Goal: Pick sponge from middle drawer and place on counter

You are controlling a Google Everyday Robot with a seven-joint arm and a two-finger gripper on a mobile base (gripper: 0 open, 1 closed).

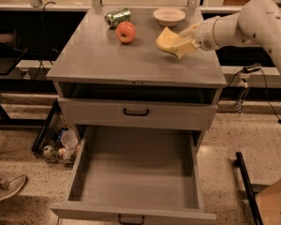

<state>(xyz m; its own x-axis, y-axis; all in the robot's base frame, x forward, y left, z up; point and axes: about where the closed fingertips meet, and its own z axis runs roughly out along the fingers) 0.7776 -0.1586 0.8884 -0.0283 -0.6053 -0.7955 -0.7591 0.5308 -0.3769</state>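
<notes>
1. Gripper. From my remote station I see the arm reaching in from the right, over the far right part of the broad flat grey counter [98,60]. The cream two-finger gripper [181,43] sits above that surface, just near of the shallow cream bowl [169,16]. Its fingers are closed onto the pale yellow soft foam sponge [166,38], one finger above and one below, and the foam bends upward on its left side under the pinch.

2. Sponge. The sponge is in the gripper, over the counter and to the right of the round red apple [125,32], apart from it. Its lower edge hangs close to the counter top; I cannot tell whether it touches.

3. Counter contents. The apple stands in the far middle of the counter. A green metal can [118,18] lies on its side just beyond the apple, to the left of the bowl.

4. Drawers. The wide, deep grey middle drawer [138,172] is pulled out toward the near side, with its flat floor and tall side walls exposed and a small dark handle on its front. The shallower grey drawer [136,112] above it is pushed further in, and a dark gap shows between it and the counter.
</notes>
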